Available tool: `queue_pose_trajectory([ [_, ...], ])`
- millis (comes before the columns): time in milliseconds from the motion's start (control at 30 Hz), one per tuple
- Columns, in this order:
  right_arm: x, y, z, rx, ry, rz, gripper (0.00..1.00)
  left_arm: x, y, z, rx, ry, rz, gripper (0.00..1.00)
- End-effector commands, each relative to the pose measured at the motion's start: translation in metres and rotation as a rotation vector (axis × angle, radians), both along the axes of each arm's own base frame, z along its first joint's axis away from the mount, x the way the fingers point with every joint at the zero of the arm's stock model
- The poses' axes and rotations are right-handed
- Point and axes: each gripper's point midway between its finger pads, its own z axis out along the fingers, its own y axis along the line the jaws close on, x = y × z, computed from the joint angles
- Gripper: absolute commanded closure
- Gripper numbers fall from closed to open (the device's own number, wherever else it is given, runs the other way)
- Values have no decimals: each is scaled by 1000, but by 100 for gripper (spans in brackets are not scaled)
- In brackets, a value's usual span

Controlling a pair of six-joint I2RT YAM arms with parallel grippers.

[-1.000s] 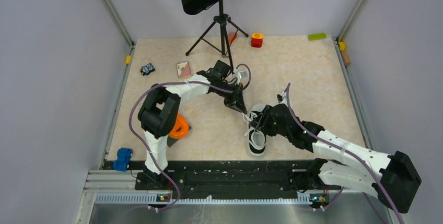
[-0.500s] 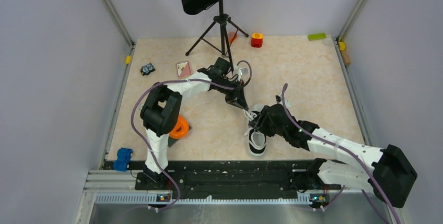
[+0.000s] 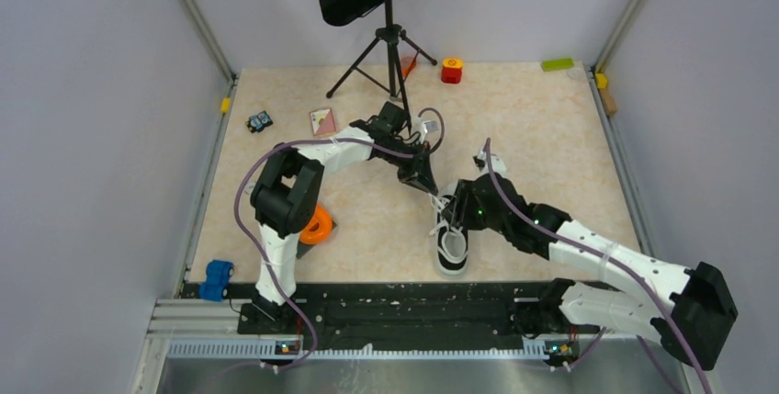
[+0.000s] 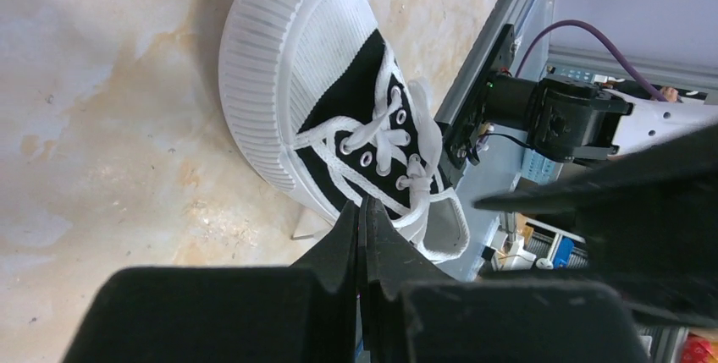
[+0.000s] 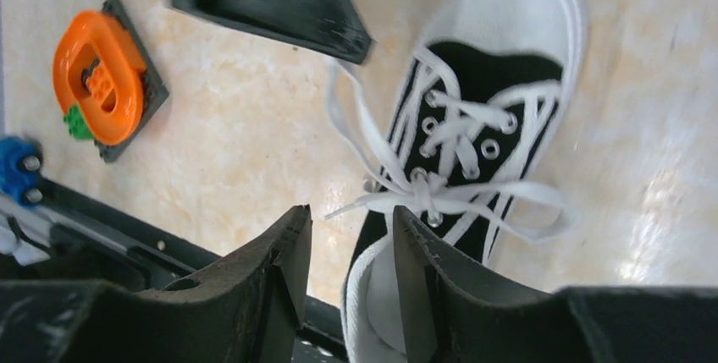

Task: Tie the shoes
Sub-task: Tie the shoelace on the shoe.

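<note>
Right gripper (image 5: 349, 223) has edged over the sneaker (image 4: 296, 58) laces, jaws spread, toe toward the table (image 3: 551, 137) far edge; left gripper (image 4: 364, 206), pressed together beside the toe, pinches a lace (image 5: 349, 139).

Overhead wide; both wrists close, sharing sneaker (image 4: 296, 67).

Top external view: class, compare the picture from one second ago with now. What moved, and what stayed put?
The right gripper, fingers open, edged away from the bases along the shoe, its wrist turning. The left arm's elbow shifted slightly right. The shoe stayed put; the left gripper stayed shut on a white lace.
</note>
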Motion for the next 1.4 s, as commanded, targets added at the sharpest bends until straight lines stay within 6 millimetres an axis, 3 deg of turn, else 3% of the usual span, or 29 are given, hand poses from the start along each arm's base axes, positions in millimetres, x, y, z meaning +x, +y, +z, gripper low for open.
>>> queue_pose_trajectory([
  [0, 6, 7, 52, -154, -255, 296, 58, 10, -8, 12, -49, -33, -16, 100],
  [100, 3, 14, 58, -240, -316, 465, 58, 11, -8, 13, -49, -31, -17, 100],
  [333, -14, 31, 32, -523, -348, 737, 53, 12, -8, 10, -36, -28, -18, 100],
  [667, -1, 30, 11, -769, -422, 798, 50, 13, -8, 7, -26, -22, -19, 100],
  [933, 8, 29, -1, -856, -428, 794, 51, 14, -8, 6, -23, -18, -17, 100],
  [1033, 15, 26, 1, -883, -443, 750, 58, 13, -8, 5, -22, -14, -16, 100],
  [1300, 14, 25, -7, -892, -406, 732, 99, 13, -9, 6, -25, -12, -18, 100],
  [1367, 14, 25, -4, -882, -410, 723, 100, 13, -8, 5, -23, -12, -16, 100],
])
